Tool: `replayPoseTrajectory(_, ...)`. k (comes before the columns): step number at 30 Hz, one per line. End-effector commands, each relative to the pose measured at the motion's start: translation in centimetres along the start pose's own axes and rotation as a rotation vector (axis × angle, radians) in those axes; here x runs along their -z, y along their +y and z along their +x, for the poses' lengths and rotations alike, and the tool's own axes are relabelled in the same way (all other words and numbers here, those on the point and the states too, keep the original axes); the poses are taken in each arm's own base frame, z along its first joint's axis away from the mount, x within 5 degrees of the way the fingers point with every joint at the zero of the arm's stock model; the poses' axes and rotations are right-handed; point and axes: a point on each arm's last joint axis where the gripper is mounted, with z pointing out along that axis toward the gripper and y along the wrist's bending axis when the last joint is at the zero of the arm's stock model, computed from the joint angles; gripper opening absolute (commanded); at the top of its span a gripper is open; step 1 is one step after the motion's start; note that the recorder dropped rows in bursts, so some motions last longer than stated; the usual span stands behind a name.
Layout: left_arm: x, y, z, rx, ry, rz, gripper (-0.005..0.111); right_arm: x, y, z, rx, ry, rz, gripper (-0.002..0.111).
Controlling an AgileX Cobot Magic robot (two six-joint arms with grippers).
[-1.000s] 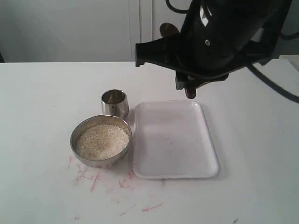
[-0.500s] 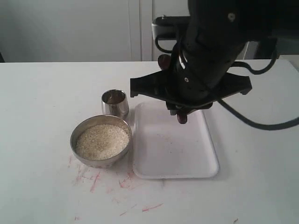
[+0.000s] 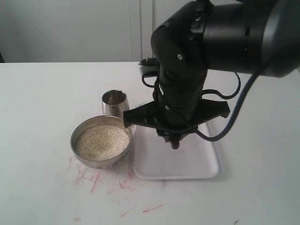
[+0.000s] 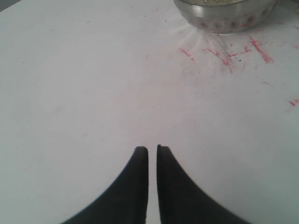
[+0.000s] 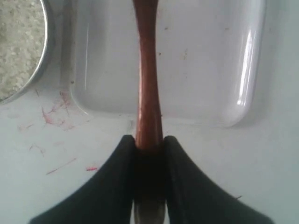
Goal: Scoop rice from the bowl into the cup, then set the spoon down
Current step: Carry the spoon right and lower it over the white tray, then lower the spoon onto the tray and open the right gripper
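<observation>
The wide steel bowl [image 3: 75, 137] holds off-white rice [image 3: 102, 141] at the left of the white table. Just behind it stands the small steel cup [image 3: 115, 104]. My right gripper [image 5: 149, 140] is shut on the handle of the reddish-brown wooden spoon [image 5: 147, 70], which stretches out over the white tray [image 5: 210, 70]. In the exterior view only the spoon's dark end [image 3: 175, 143] shows under the black right arm, well above the tray [image 3: 187, 164]. The bowl's rim [image 5: 45, 56] and rice [image 5: 18, 42] lie beside the tray. My left gripper [image 4: 152, 149] is shut and empty over bare table, short of the bowl [image 4: 224, 18].
Red scribble marks [image 3: 93, 180] cover the table in front of the bowl. The bulky right arm [image 3: 187, 75] hides the tray's back half. A pale wall with cabinet doors rises behind the table.
The right arm has come almost straight down with the spoon, but is still well above the tray. Bowl, cup and tray have not moved.
</observation>
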Motion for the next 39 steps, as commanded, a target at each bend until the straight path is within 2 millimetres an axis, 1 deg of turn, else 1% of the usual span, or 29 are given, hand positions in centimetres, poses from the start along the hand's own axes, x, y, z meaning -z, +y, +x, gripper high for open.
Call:
replayPoseTrajectory(1,-0.1,-0.2,0.6,0.004,0.045,0.018,0.014,-1.9,-0.8,-0.6,0.023,0.069,-0.001,0.000)
replayPoseTrajectory(3,-0.1,-0.2,0.6,0.004,0.045,0.018,0.014,-2.5,-1.0,-0.8,0.013,0.090,-0.006,0.000)
replayPoseTrajectory(9,-0.1,-0.2,0.6,0.004,0.045,0.018,0.014,-3.4,-1.7,-1.4,0.007,0.102,0.002,0.000)
replayPoseTrajectory(15,-0.1,-0.2,0.6,0.004,0.045,0.018,0.014,-5.4,-2.0,-1.7,0.010,0.146,0.034,0.000)
replayPoseTrajectory(24,-0.1,-0.2,0.6,0.004,0.045,0.018,0.014,-7.3,-1.5,-2.0,0.011,0.136,0.018,0.000)
replayPoseTrajectory(29,-0.1,-0.2,0.6,0.004,0.045,0.018,0.014,-8.8,-1.3,-1.9,0.032,0.162,0.031,0.000)
replayPoseTrajectory(39,-0.1,-0.2,0.6,0.004,0.045,0.018,0.014,-9.8,-1.0,-2.0,0.034,0.149,0.020,0.000)
